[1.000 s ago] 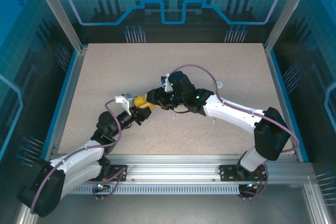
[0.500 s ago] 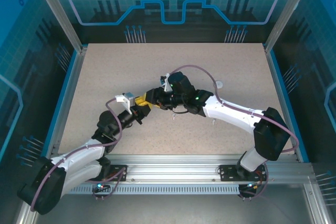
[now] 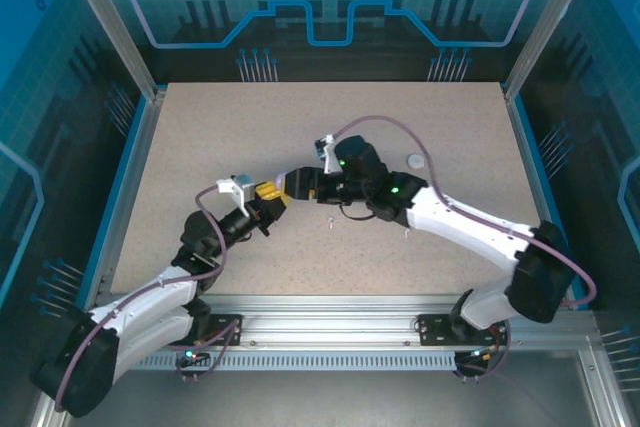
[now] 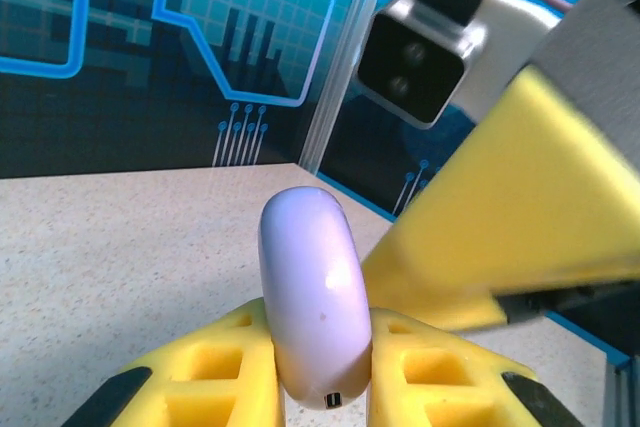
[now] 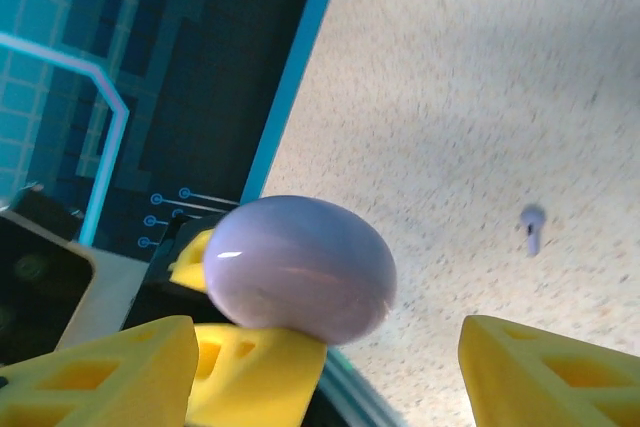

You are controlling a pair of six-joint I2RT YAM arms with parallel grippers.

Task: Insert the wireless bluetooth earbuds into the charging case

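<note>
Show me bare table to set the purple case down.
The far strip of the table along the back wall is bare, as is the left side beside the blue rail. Crowded in the middle: the left gripper holds the purple case at the open right gripper, loose earbuds lie just nearside, a white case farther right.

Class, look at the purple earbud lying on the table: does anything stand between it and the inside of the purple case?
Yes. The purple case, held off the table by the left gripper, looks closed, and that bars the way in. Nothing lies on or against the purple earbud itself.
</note>
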